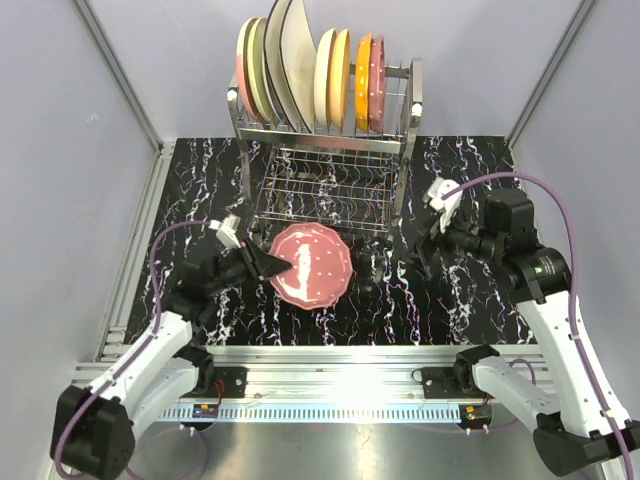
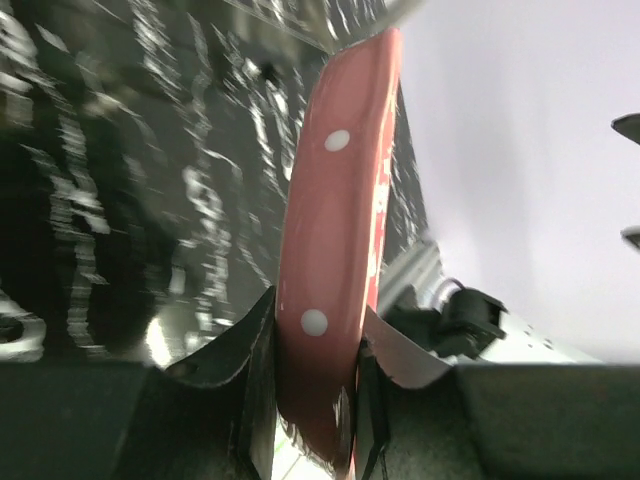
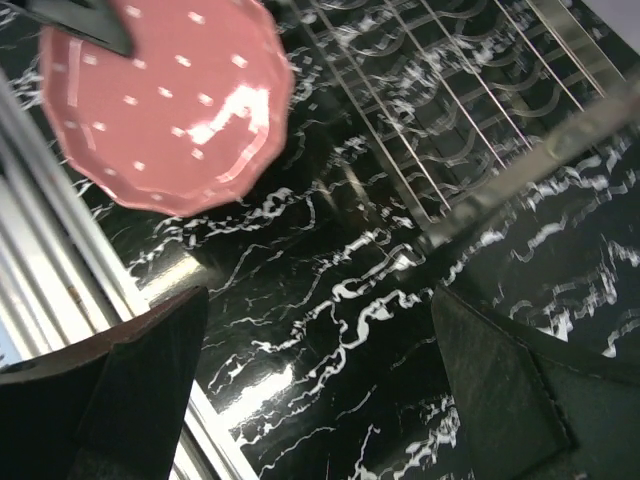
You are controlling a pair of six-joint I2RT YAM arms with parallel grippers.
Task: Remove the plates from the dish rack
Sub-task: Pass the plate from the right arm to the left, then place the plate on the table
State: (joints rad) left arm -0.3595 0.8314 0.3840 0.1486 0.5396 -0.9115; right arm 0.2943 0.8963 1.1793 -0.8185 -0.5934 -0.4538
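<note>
A speckled maroon-pink plate [image 1: 312, 265] lies roughly flat over the black marbled table, just in front of the dish rack [image 1: 325, 175]. My left gripper [image 1: 270, 262] is shut on its left rim. In the left wrist view the plate's rim [image 2: 335, 200] runs between both fingers of the left gripper [image 2: 318, 350]. My right gripper [image 1: 415, 258] stands wide open to the right of the plate and holds nothing. The right wrist view shows bare table between the jaws of the right gripper [image 3: 320, 340], with the plate [image 3: 165, 105] at upper left. Several plates [image 1: 300, 70] stand upright in the rack's top tier.
The rack's lower wire tier [image 3: 430, 110] reaches toward the table's middle, close to both grippers. Grey walls close in the sides and back. An aluminium rail [image 1: 330, 355] runs along the near edge.
</note>
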